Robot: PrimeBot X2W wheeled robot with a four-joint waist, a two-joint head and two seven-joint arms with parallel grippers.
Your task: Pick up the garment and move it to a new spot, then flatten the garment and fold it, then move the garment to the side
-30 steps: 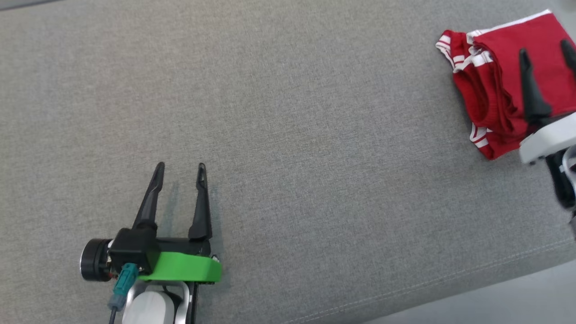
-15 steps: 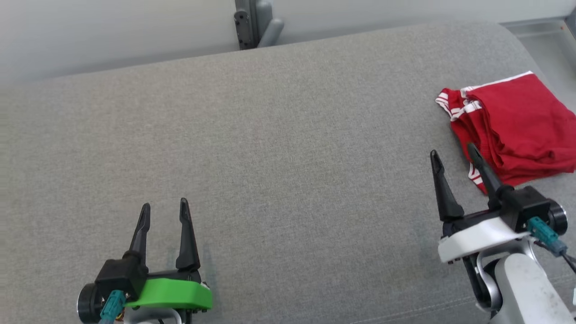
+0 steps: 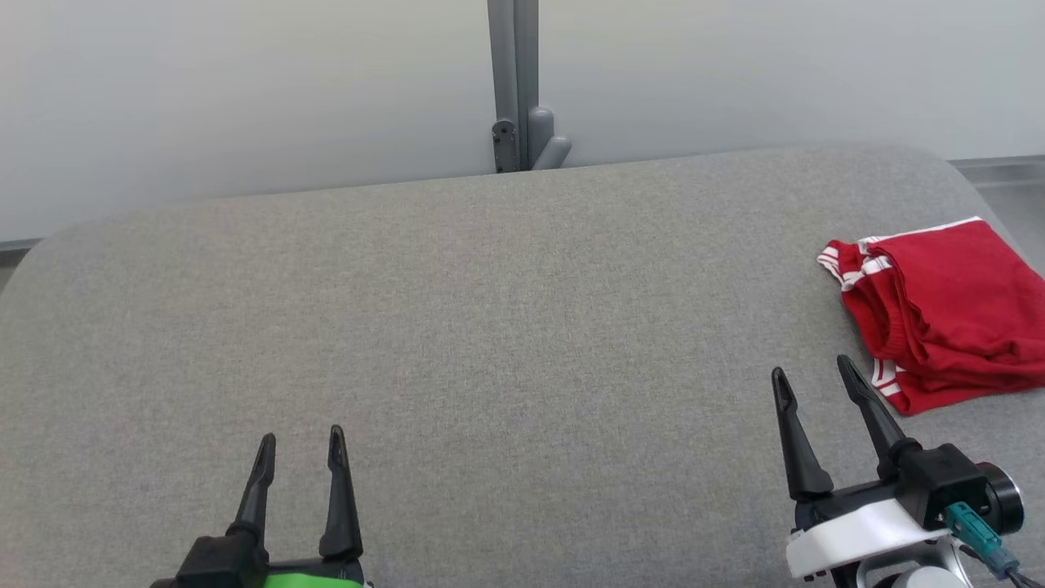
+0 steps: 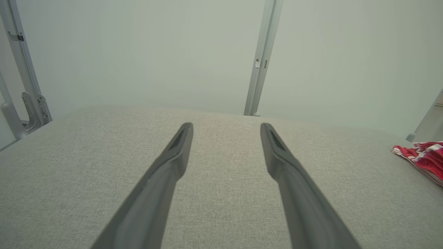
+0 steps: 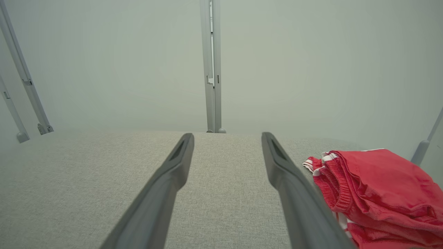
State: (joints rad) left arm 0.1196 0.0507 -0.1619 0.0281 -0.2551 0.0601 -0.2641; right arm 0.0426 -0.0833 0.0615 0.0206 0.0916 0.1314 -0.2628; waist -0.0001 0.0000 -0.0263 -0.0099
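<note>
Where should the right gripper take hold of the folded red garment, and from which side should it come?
Probably at the layered, white-striped edge of the red garment, the edge facing the middle of the grey surface. The folds stack there, so the open right gripper could come in low from that side and pinch all layers together.

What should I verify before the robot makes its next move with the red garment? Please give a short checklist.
1. Fold of the red garment: ok, it lies in a compact stack.
2. Place of the garment: ok, near the right end of the grey surface.
3. State of the left gripper: ok, open and empty.
4. State of the right gripper: ok, open and empty, close beside the garment.
5. Whole garment resting on the surface: cannot tell, the head view cuts off its right part.
</note>
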